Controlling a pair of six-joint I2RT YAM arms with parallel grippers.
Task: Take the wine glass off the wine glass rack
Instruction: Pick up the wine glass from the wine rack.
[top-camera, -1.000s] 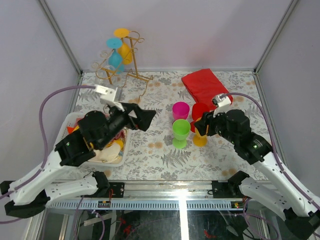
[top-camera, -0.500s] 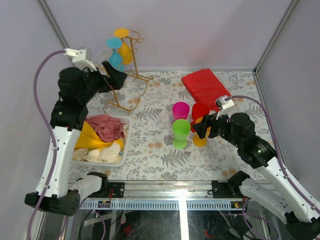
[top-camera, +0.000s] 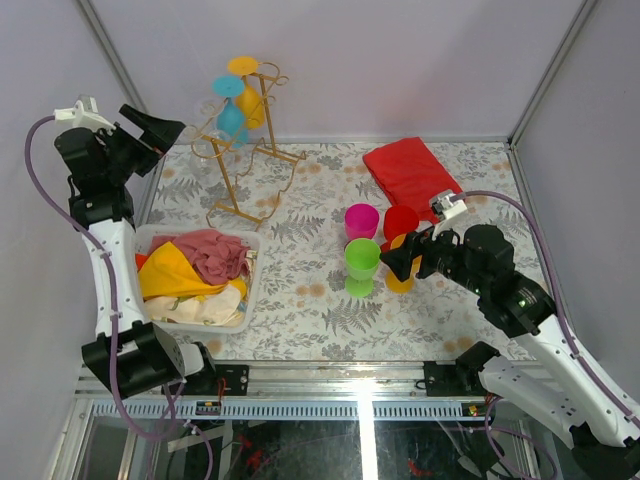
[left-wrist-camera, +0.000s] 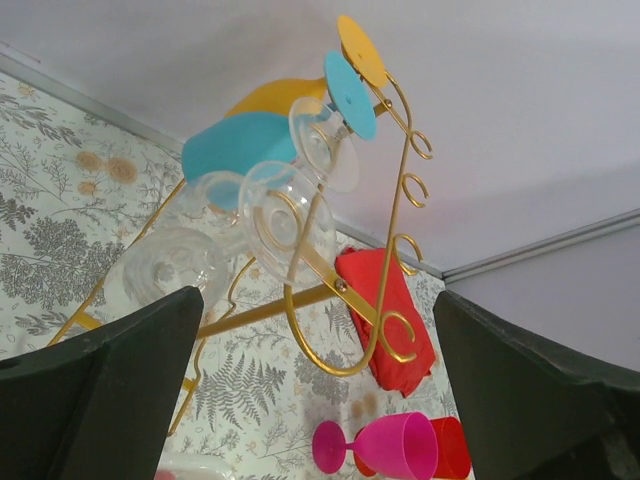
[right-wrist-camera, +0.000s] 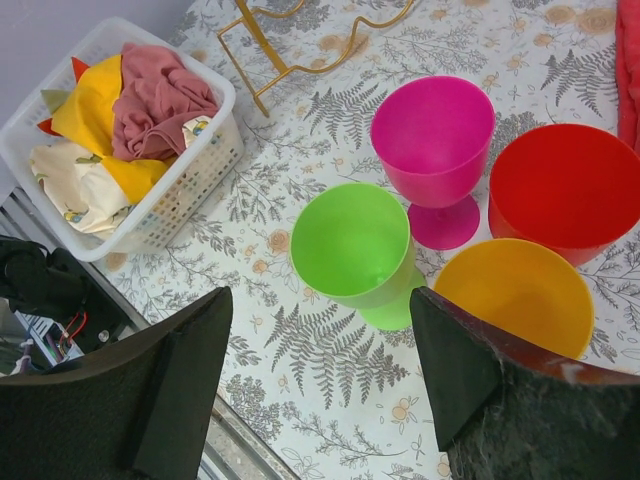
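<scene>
Left wrist view: left hand (left-wrist-camera: 315, 305) gapes wide before the wine glass rack (left-wrist-camera: 345, 290); right hand (right-wrist-camera: 318, 300) wide above cups (right-wrist-camera: 350, 240).

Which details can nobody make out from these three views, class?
Clear glasses count: left wrist view, they overlap; top view, too small.
Basket lower contents: top and right wrist views, covered by upper cloths.
Red cup stem: right wrist view, hidden by its bowl and yellow cup.
</scene>
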